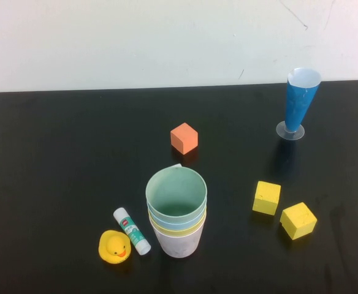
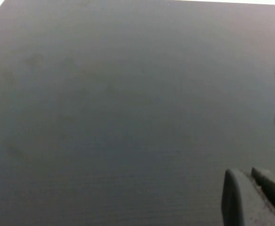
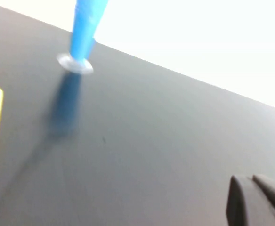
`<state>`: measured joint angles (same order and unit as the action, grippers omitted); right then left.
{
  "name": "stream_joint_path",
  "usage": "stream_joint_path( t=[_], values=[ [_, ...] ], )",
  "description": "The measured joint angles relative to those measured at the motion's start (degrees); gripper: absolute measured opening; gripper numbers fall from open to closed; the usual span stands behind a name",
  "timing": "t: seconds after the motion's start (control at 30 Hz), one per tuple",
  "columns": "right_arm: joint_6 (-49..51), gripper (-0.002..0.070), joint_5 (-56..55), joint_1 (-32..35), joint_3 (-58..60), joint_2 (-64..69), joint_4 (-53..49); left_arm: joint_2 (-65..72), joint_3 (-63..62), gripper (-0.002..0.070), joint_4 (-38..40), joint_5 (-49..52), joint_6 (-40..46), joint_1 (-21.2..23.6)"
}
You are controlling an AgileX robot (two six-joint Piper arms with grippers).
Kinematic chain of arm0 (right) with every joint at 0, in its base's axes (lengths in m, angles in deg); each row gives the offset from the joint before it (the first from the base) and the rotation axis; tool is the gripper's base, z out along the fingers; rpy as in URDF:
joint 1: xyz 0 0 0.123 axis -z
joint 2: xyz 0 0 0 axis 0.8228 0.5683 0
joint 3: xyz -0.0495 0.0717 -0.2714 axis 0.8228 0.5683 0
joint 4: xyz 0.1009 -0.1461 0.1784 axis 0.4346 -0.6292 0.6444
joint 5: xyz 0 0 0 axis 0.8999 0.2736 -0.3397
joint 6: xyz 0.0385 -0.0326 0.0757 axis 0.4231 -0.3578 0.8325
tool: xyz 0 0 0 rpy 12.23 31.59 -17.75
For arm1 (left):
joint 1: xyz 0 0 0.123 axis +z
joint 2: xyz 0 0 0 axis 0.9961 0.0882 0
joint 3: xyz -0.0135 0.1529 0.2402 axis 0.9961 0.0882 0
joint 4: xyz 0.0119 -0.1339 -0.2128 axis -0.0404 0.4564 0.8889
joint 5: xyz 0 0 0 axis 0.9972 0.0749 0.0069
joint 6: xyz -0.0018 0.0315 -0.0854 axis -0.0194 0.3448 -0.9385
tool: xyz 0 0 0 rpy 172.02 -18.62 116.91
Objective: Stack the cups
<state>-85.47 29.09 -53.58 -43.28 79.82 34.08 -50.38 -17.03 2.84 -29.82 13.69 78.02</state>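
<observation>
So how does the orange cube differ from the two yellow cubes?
The orange cube stands alone behind the cups; the yellow cubes lie close together on the robot's right. It is orange, they are yellow. All look similar in size. Left gripper and right gripper are shut, away.

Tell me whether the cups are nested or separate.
Nested. The cups form one upright stack: green rim on top, blue and yellow rims below, a pale outer cup at the bottom. Neither claw touches it; both are away, shut.
</observation>
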Motion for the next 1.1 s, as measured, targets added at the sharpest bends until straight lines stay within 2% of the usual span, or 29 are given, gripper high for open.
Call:
stream_joint_path(
  t=[0.2,0.9,0.97,1.1],
  values=[
    [0.74,-0.0001,5.29,4.88,0.00,-0.61,0.78,0.00,0.00,0.0002,0.00,0.00,0.00,0.00],
    [1.97,-0.0002,9.80,4.98,-0.11,-0.61,0.82,0.00,0.00,0.0002,0.00,0.00,0.25,0.00],
    [4.64,-0.0002,9.80,4.98,-0.11,-0.61,0.33,0.00,0.00,0.0002,0.00,0.00,0.25,0.00],
    [20.54,-0.0002,9.45,4.98,-0.11,-0.61,-7.23,0.00,0.00,0.0001,0.00,0.00,0.25,0.00]
  ],
)
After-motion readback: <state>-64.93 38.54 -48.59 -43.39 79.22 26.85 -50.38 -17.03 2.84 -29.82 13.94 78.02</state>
